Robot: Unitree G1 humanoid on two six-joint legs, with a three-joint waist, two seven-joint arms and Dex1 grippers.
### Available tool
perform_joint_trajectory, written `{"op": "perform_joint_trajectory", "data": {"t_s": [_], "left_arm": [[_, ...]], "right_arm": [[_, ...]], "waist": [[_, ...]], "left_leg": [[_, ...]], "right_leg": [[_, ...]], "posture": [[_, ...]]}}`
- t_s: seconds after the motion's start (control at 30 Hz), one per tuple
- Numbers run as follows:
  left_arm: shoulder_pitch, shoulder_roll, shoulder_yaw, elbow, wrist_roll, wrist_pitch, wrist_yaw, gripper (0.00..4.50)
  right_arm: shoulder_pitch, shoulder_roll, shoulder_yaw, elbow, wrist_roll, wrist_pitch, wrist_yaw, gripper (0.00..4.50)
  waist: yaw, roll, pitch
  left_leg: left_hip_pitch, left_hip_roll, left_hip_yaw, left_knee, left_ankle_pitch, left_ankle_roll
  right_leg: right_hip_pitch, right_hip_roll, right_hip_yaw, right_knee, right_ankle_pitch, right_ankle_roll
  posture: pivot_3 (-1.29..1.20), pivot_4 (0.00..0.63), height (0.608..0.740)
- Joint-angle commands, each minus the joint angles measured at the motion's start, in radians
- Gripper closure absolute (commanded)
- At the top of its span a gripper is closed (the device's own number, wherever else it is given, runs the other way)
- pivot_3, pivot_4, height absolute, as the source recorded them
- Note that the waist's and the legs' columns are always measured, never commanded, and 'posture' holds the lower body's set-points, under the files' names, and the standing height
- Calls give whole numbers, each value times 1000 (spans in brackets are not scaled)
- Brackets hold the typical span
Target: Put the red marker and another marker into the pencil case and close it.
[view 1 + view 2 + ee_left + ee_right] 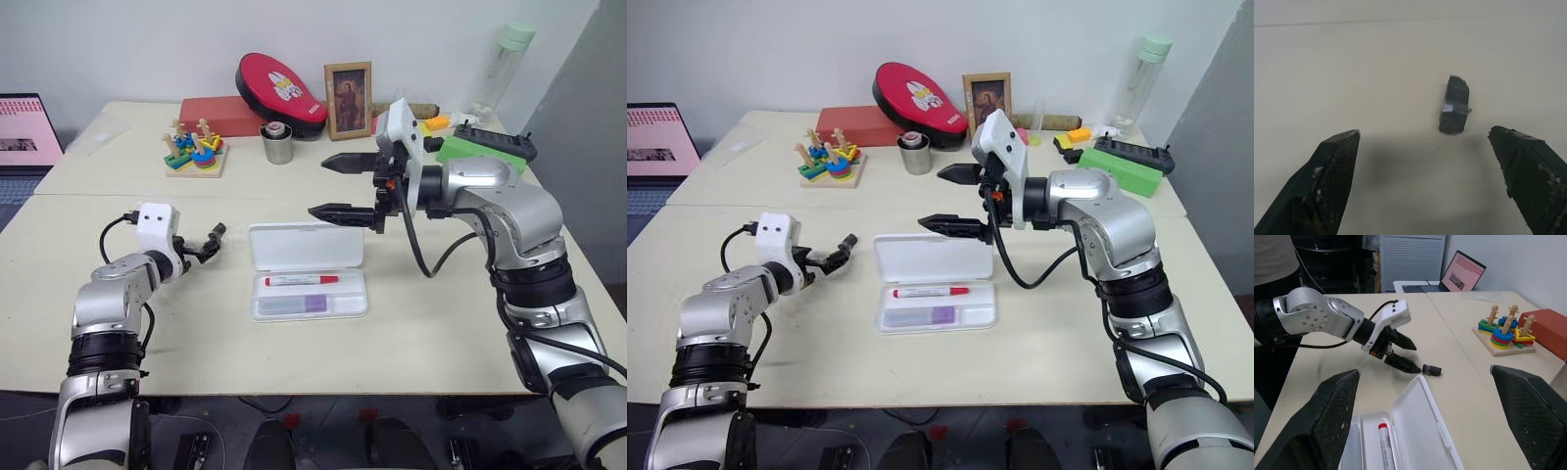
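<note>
Spread wide and empty, my left gripper (pixel 217 235) sits low over the table (pixel 441 323), just left of the pencil case (pixel 307 271), fingers aimed at a small dark cylinder (pixel 1454 104) lying on the tabletop just beyond the tips. I judge this hand is moving in to grasp that little thing.

Moving right, the pencil case lies open in the middle of the table, its lid (pixel 306 245) tipped back on the far side. It is a flat white hard case with rounded corners and moulded troughs. Both markers are already in the tray: the red marker (pixel 301 281), slim and white with red cap and red end, lies crosswise in the far trough, and the other marker (pixel 296 305), short, pale lavender with a purple end, lies in the near trough. They look settled level, nothing poking over the rim.

Further right, my right gripper (pixel 328 186) hangs well above the case's far right corner, pointing left, fingers fully apart, holding nothing.

So loading looks done; closing remains. I reckon the next move, before that, means closing my left gripper on the small dark cylinder.
</note>
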Motion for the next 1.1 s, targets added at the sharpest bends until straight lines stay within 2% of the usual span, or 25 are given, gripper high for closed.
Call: {"op": "perform_joint_trajectory", "data": {"t_s": [0.03,0.27,0.7,0.93,1.0,1.1], "left_arm": [[-69,10,-22,48,19,-43,-20,8],[-129,-6,-54,148,39,-92,-38,8],[-146,-20,-69,181,52,-105,-46,2546],[-140,-18,-60,175,46,-107,-44,3753],[-140,-18,-57,175,46,-111,-42,4019],[-138,-16,-51,172,44,-118,-36,4091]], "right_arm": [[-10,-3,-17,-27,-4,-14,-9,0],[-3,-12,-21,-38,0,-7,-10,0],[-7,-22,-18,-36,-4,-11,-9,0],[-15,-19,-19,-25,-5,-18,-5,0],[-17,-19,-20,-22,-4,-19,-4,0],[-16,-20,-22,-21,-5,-22,-2,0]], "waist": [[0,0,0],[-3,0,0],[-3,0,0],[-3,0,0],[-3,0,0],[-3,0,0]], "left_leg": [[0,0,0,0,0,0],[0,0,0,-1,0,0],[0,0,0,0,0,0],[0,0,0,0,0,0],[0,0,0,0,0,0],[0,0,0,0,0,0]], "right_leg": [[0,0,0,0,0,0],[0,0,0,0,0,0],[0,0,0,0,0,0],[0,0,0,0,0,0],[0,0,0,0,0,0],[0,0,0,0,0,0]], "posture": [[0,150,740],[0,150,740],[0,150,740],[0,150,740],[0,150,740],[0,150,740]]}}
